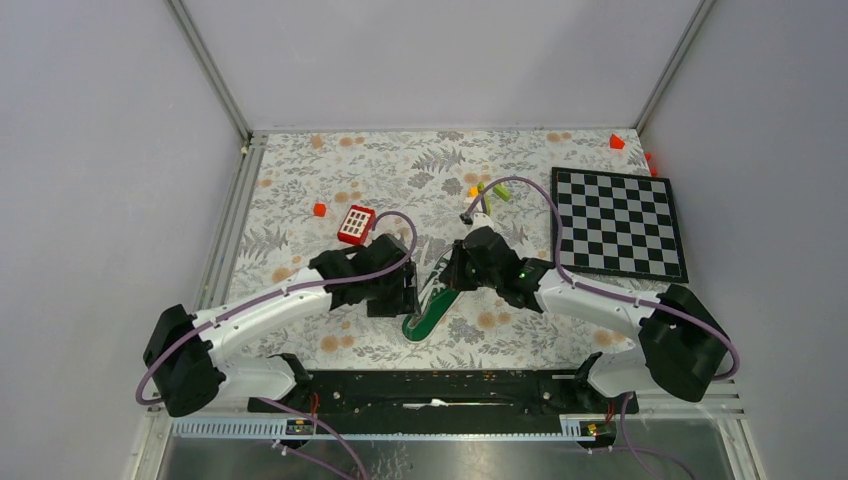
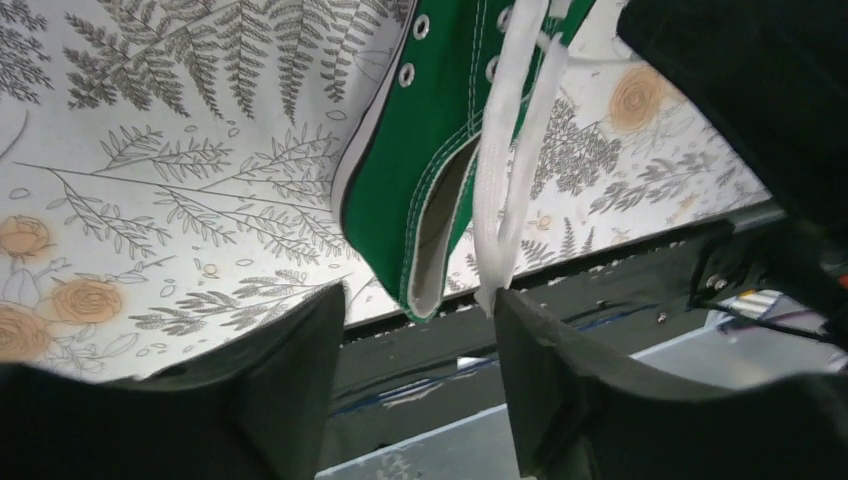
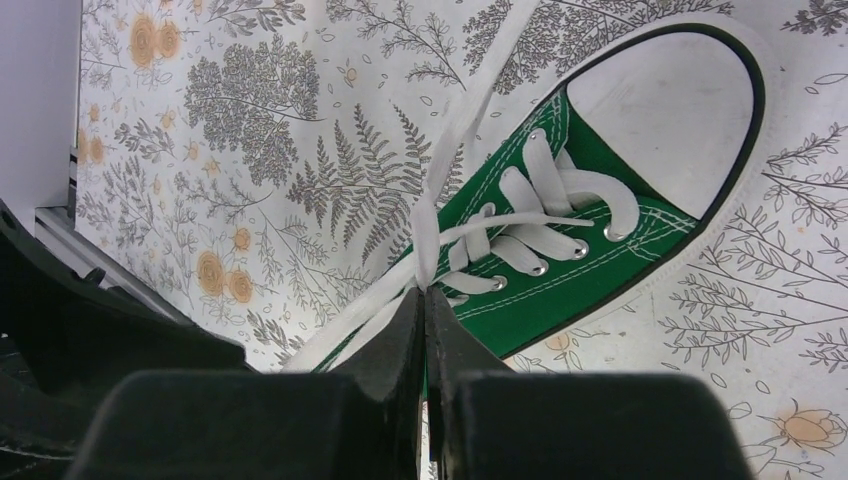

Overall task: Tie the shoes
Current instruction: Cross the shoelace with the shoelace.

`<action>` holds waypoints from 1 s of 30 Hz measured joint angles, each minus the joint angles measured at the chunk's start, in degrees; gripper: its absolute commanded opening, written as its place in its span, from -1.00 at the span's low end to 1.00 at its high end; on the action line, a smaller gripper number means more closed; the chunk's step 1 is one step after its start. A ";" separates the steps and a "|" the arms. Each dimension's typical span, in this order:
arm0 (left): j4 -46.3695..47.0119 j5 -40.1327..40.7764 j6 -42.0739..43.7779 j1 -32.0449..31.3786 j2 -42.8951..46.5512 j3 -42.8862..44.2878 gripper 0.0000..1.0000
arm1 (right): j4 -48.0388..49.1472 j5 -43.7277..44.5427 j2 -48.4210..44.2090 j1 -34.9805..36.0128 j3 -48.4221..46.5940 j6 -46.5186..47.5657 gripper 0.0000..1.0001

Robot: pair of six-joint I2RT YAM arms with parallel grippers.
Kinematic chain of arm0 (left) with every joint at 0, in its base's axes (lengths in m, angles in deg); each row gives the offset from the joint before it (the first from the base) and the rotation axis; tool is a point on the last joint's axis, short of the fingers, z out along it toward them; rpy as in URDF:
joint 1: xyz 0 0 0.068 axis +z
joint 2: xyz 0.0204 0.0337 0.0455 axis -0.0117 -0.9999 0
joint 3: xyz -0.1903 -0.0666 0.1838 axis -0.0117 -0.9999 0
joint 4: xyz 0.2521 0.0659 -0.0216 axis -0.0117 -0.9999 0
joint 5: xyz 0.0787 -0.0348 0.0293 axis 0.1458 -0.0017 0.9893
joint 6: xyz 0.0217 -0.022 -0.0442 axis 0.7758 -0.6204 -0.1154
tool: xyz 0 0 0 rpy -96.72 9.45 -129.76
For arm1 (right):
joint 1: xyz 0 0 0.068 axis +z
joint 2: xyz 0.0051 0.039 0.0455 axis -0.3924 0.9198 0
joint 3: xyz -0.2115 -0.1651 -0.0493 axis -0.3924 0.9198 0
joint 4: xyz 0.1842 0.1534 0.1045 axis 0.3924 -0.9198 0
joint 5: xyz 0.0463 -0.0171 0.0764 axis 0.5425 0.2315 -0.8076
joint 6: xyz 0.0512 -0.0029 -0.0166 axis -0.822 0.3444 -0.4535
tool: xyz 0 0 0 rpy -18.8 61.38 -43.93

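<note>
Nearest to the lens, my right tool is fully closed and pinches a strand of the white lace between its tips. From this pinch the lace runs up and away from the tool, pulled quite straight. Just beyond and a little to the side lies the green sneaker on the flowered worktop, with its white toe cap at the far end.

My left tool stands about half open and, as far as I can see, holds nothing. A doubled length of lace hangs down in the gap, not in the middle but close against one finger. The heel opening is directly ahead of it.

From above, the sneaker lies under and between both tools. Its long axis goes from the heel on my side to the toe away from me, slanted a little toward the right arm. Both arms are about equally near. I judge that the left tool must centre on this hanging loop before it closes.
</note>
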 measured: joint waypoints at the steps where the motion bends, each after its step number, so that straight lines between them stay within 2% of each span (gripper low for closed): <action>1: -0.20 -0.35 0.44 0.02 0.00 -0.48 0.28 | -0.04 0.31 -0.13 0.00 0.15 -0.07 -1.00; 6: -0.22 -0.20 2.75 3.48 0.11 1.03 0.17 | -0.07 0.90 -1.46 0.00 0.59 -0.15 -1.00; 12: 3.48 0.22 3.54 10.71 -0.87 2.89 0.18 | -0.07 1.44 -2.97 0.00 1.09 -0.15 -1.00; 16: 6.12 0.24 5.29 10.93 -5.27 4.46 0.19 | -0.09 1.81 -3.28 0.00 1.51 -0.15 -1.00; 25: 9.75 -0.02 6.21 11.76 -16.96 5.22 -0.03 | -0.11 1.86 -3.63 0.00 1.64 -0.17 -1.00; 30: 11.63 -0.07 6.12 11.98 -20.09 5.22 -0.06 | -0.11 1.86 -3.65 0.00 1.64 -0.15 -1.00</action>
